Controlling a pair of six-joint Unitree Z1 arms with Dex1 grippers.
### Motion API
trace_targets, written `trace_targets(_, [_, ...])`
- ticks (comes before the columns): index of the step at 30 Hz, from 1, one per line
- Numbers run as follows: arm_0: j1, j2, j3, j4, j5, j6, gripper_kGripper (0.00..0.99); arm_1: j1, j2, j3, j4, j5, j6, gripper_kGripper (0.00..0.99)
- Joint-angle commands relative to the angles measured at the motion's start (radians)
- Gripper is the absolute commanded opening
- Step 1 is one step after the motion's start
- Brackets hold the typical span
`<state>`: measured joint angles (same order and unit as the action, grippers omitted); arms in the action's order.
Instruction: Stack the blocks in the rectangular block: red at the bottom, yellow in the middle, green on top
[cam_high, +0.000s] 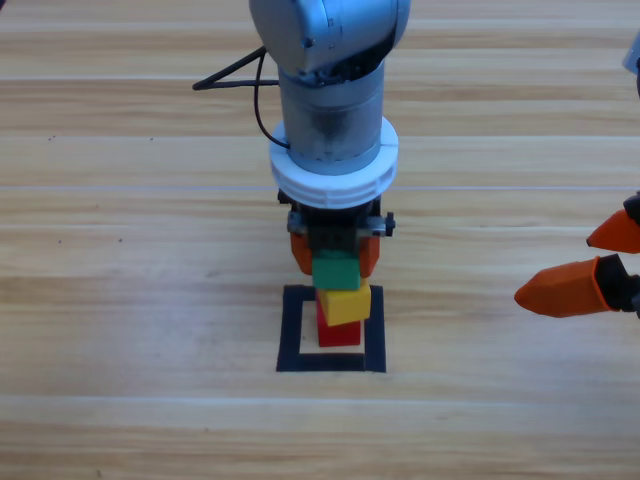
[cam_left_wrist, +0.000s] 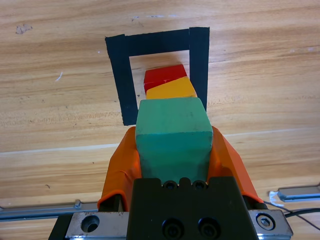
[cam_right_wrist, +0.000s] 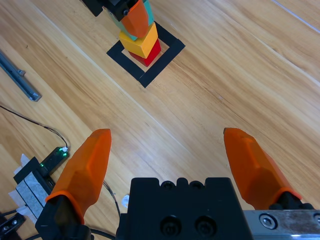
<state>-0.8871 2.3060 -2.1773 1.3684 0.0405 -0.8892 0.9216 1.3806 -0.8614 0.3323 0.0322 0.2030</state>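
On the wooden tabletop (cam_high: 120, 300), inside the black tape rectangle (cam_high: 297, 330), red cube (cam_high: 338, 333) carries yellow cube (cam_high: 345, 303). The left end effector (cam_high: 335, 258) clamps the teal-green cube (cam_high: 335, 270), seemingly resting on yellow. The right end effector (cam_high: 590, 262) waits, jaws apart, at the right edge.

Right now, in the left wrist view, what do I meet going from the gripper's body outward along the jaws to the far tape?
green block clamped in the left gripper → yellow block → red block → far side of the rectangular tape outline.

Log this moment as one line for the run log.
left gripper: shut on green cube, over yellow on red | tape outline | right gripper: open, waiting
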Motion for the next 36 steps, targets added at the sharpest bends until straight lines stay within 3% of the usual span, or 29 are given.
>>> trace_targets(1, [-0.024,0.049,0.013,0.008,0.012,0.006,0.000,-0.029,0.043,0.005,-0.010,0.014,-0.004,0.990])
trace_targets(27, [-0.026,0.058,0.013,0.006,0.013,0.004,0.028,-0.029,0.044,0.005,-0.010,0.011,-0.005,0.990])
trace_targets(29, [-0.027,0.056,0.010,0.006,0.013,0.003,0.094,-0.029,0.044,0.005,-0.010,0.011,-0.005,0.990])
trace_targets(36, [-0.030,0.047,0.010,0.008,0.018,-0.001,0.491,-0.029,0.015,0.012,-0.006,0.018,-0.004,0.990])
